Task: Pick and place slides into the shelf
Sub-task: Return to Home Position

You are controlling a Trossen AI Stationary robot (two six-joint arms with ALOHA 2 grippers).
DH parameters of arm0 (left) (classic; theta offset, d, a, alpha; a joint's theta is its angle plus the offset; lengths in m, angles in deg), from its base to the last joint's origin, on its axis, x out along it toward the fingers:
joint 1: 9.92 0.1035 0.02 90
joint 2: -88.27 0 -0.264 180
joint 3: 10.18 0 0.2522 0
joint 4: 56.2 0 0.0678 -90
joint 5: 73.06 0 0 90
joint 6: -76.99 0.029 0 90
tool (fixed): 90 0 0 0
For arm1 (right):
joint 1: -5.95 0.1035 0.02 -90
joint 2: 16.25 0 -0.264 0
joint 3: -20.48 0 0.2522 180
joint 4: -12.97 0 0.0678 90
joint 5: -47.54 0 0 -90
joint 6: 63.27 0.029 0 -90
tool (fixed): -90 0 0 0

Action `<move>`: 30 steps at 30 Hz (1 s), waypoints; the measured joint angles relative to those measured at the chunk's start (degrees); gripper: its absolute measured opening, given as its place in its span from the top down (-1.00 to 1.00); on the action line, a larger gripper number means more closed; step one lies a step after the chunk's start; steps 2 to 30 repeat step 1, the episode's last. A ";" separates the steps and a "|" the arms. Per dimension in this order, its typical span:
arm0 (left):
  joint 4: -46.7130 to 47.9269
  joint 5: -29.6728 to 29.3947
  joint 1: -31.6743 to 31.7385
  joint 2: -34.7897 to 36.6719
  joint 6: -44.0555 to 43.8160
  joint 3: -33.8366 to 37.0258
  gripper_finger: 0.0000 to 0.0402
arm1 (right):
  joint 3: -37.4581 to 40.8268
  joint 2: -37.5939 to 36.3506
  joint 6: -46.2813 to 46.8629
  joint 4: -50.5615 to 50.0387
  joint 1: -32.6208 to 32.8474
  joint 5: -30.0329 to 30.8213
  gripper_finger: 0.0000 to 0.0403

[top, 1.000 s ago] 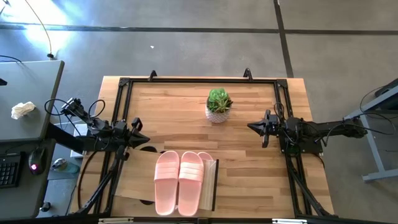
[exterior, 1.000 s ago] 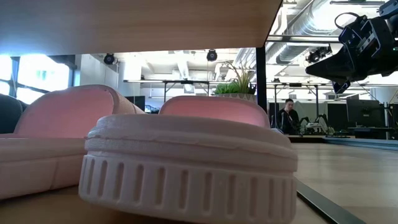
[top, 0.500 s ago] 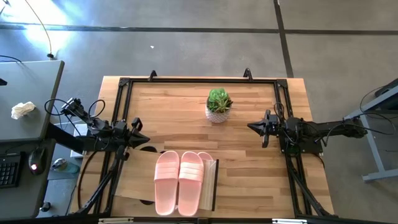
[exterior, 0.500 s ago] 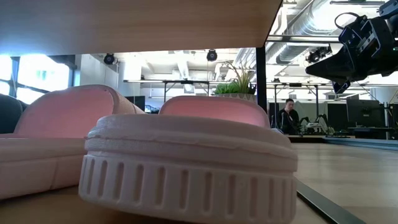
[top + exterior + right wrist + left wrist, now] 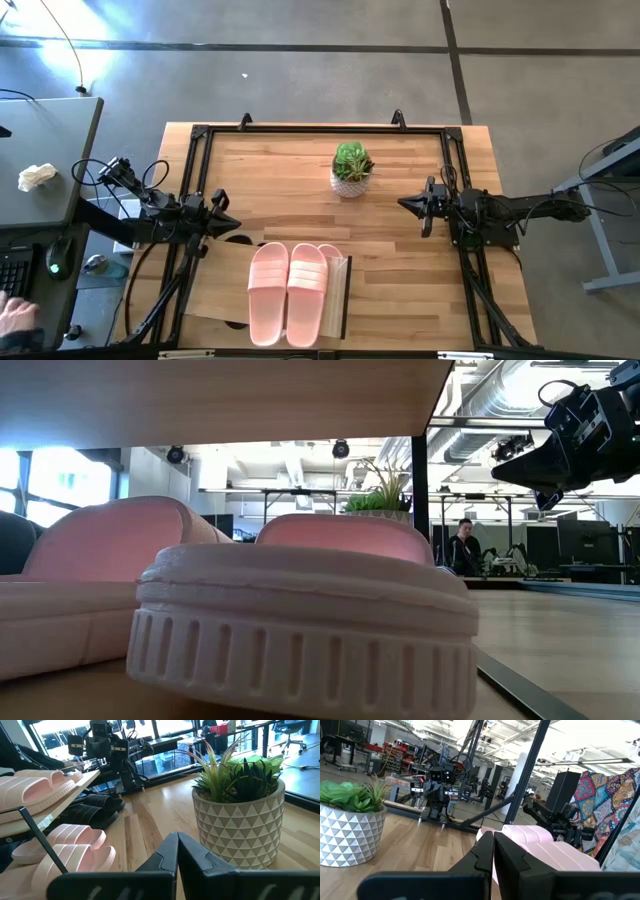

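Two light pink slides (image 5: pixel 287 291) lie side by side on the top panel of the light-wood shelf (image 5: pixel 215 285) at the table's near edge. In the right wrist view, another pink pair (image 5: pixel 70 847) and the black slides (image 5: pixel 94 809) sit on the lower level under that panel. The low view looks past a pink slide (image 5: pixel 300 615) under the panel. My left gripper (image 5: pixel 230 222) hovers shut just off the shelf's far left corner. My right gripper (image 5: pixel 404 203) hovers shut right of the plant. Both hold nothing.
A small green plant in a white patterned pot (image 5: pixel 351 168) stands on the far middle of the table, between the two arms. A black frame (image 5: pixel 320 128) runs round the tabletop. A desk with a keyboard stands left of the table, and a person's hand (image 5: pixel 12 316) rests there.
Both arms and all slides have kept still. A person's hand has come into view at the desk left of the table.
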 joint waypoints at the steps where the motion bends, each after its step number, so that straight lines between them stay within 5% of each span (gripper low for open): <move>1: 0.00 0.00 0.00 0.02 0.00 0.00 0.99 | 0.00 0.00 0.00 0.02 0.00 0.02 1.00; 30: 0.00 0.00 0.00 0.02 0.00 0.00 0.99 | 0.00 0.00 0.00 0.02 0.00 0.02 1.00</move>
